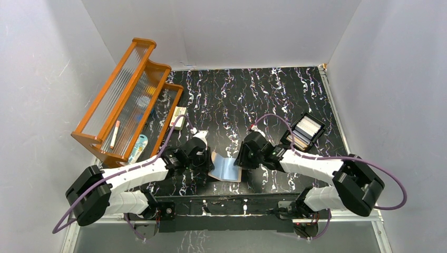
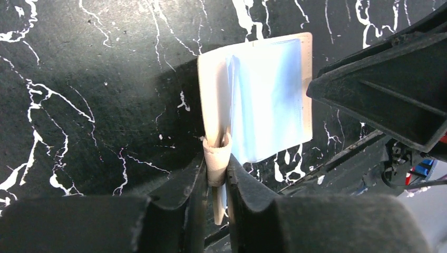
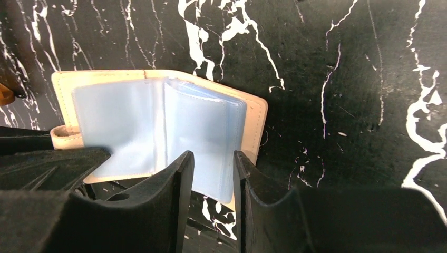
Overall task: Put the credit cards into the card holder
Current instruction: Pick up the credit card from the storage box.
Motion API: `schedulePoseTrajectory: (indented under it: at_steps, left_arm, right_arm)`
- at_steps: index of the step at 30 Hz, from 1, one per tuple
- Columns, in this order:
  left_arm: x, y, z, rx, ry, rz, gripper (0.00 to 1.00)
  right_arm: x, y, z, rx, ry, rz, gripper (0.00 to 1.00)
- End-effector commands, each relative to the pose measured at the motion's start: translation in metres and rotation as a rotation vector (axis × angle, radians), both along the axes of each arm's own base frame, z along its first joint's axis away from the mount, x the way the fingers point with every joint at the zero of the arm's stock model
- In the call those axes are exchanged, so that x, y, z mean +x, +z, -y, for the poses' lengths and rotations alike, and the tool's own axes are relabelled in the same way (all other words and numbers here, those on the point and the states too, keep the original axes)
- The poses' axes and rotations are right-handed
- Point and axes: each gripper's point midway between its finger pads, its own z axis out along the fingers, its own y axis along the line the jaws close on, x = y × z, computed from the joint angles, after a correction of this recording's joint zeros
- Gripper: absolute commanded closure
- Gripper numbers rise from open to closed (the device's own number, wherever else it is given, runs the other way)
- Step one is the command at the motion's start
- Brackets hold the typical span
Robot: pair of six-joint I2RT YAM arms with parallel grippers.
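1. At the near middle of the desk, the card holder is lying open. Its tan cover is facing down and its clear pockets are facing up.
2. At the card holder's left edge, the left tool is clenching the snap tab, which is curling up between its two fingers.
3. At the card holder's right edge, the right tool is straddling the rim of the pockets with a narrow gap between its fingers. I cannot tell whether it is pinching them or only hovering over them.
4. To the far right of the card holder, and well apart from it, the credit cards are sitting stacked in a black tray.
5. To the far left of the card holder, an orange rack is standing at the desk's edge. A small white box is lying just beside the rack.
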Motion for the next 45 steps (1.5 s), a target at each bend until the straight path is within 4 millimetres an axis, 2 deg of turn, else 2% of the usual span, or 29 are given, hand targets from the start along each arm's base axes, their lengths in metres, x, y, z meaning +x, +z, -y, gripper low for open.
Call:
schedulePoseTrajectory:
  at_steps: [1,4,8,13,18,21,25,28,32,36,38,40,45]
  left_arm:
    - [-0.004,0.012,0.005,-0.051,-0.032,0.014,0.89]
    - [-0.006,0.017,0.005,-0.058,-0.037,0.011,1.00]
    - [-0.006,0.022,0.002,-0.054,-0.013,0.003,1.00]
    - [-0.002,0.034,-0.006,-0.043,0.046,0.012,1.00]
    - [0.002,0.043,-0.009,-0.076,0.049,-0.037,0.98]
    - [0.008,0.048,-0.013,-0.114,0.050,-0.070,0.97]
    - [0.013,0.050,-0.017,-0.153,0.035,-0.107,0.97]
    - [0.013,0.050,-0.020,-0.125,0.011,-0.107,0.97]
    - [0.009,0.055,-0.020,-0.119,-0.032,-0.106,0.96]
    - [0.005,0.060,-0.016,-0.141,-0.076,-0.109,0.94]
    - [0.004,0.060,-0.016,-0.142,-0.078,-0.109,0.94]
    - [0.005,0.058,-0.018,-0.136,-0.063,-0.107,0.94]
    - [0.006,0.050,-0.017,-0.157,-0.031,-0.111,0.94]
  right_arm:
    - [0.012,0.035,-0.001,0.029,0.003,0.113,0.57]
    - [0.030,0.063,0.005,-0.002,0.004,0.241,0.52]
    - [0.068,0.096,0.025,-0.126,-0.003,0.409,0.49]
    - [0.121,0.119,0.082,-0.424,-0.049,0.538,0.50]
    - [0.145,0.142,0.128,-0.601,0.001,0.647,0.50]
    - [0.155,0.150,0.161,-0.706,0.004,0.663,0.50]
    - [0.165,0.146,0.217,-0.844,0.003,0.571,0.50]
    - [0.164,0.139,0.252,-0.913,0.022,0.487,0.50]
    - [0.158,0.126,0.283,-1.002,0.107,0.405,0.53]
    - [0.157,0.114,0.303,-1.068,0.139,0.343,0.52]
    - [0.158,0.106,0.310,-1.096,0.147,0.328,0.46]
    - [0.160,0.102,0.311,-1.113,0.164,0.337,0.42]
    - [0.169,0.090,0.306,-1.115,0.241,0.372,0.40]
